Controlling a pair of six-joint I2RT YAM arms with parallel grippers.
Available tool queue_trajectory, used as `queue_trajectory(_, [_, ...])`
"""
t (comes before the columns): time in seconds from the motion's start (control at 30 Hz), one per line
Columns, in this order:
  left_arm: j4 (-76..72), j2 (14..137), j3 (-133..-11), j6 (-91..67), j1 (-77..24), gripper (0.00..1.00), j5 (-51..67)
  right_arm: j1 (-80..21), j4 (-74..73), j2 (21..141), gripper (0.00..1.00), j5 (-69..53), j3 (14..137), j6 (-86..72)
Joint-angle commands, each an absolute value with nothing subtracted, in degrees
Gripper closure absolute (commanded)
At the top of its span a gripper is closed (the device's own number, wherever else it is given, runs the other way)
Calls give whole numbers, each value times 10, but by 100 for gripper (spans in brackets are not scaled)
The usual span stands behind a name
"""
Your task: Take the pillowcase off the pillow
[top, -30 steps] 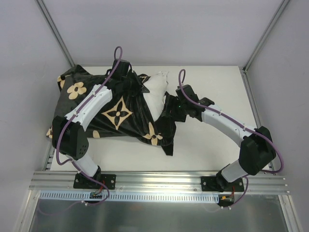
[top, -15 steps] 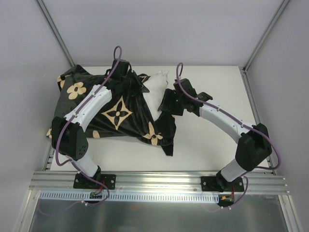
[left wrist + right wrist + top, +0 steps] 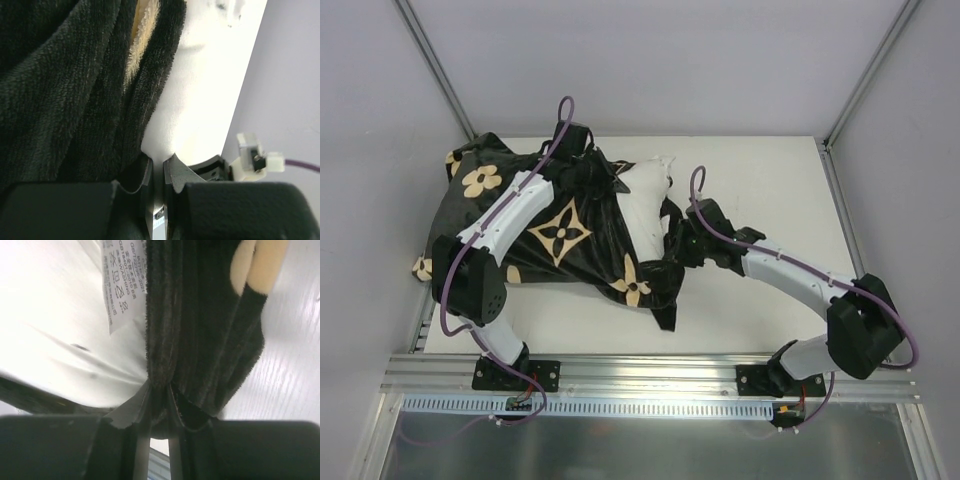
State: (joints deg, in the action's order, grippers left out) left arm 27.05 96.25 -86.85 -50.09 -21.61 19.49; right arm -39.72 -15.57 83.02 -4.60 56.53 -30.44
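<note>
The black pillowcase [image 3: 550,230] with tan flower and star motifs lies across the left of the table, still around most of the white pillow [image 3: 645,190], whose right end sticks out of its opening. My left gripper [image 3: 598,172] sits at the far edge of that opening, and in the left wrist view it [image 3: 157,160] is shut on a pinch of white pillow [image 3: 200,90] beside the black pile [image 3: 60,75]. My right gripper [image 3: 680,240] is at the opening's near right edge. In the right wrist view it [image 3: 159,387] is shut on gathered pillowcase [image 3: 200,315] next to the pillow [image 3: 50,315].
A white care label [image 3: 122,280] hangs from the pillow just above my right jaws. The white table [image 3: 760,180] extends to the right, with walls and corner posts around it. An aluminium rail [image 3: 650,375] runs along the near edge.
My right gripper swung back, then came nearer and lower and closed on the pillowcase edge. The pillowcase shifted slightly left and a little more pillow shows. The left gripper stayed shut.
</note>
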Motion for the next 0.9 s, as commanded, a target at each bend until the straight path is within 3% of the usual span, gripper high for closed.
queue_trajectory(0.0, [211,957,-922,-510,-192,100,194,-414,-201,794,83,-45,489,-321])
queue_trajectory(0.03, [210,957,-924,-511,-191,100,193,-415,-191,787,90,-49,474,-327])
queue_trajectory(0.13, [211,955,-924,-512,-186,100,192,-421,-180,760,99,-53,421,-333])
queue_trajectory(0.47, [211,935,-929,-518,-168,100,183,-520,-171,689,99,-4,317,-394])
queue_trajectory(0.67, [211,915,-934,-528,-159,100,204,-580,-140,758,99,37,314,-413])
queue_trajectory(0.87, [211,880,-904,-535,-205,100,217,-566,-132,816,99,39,367,-368])
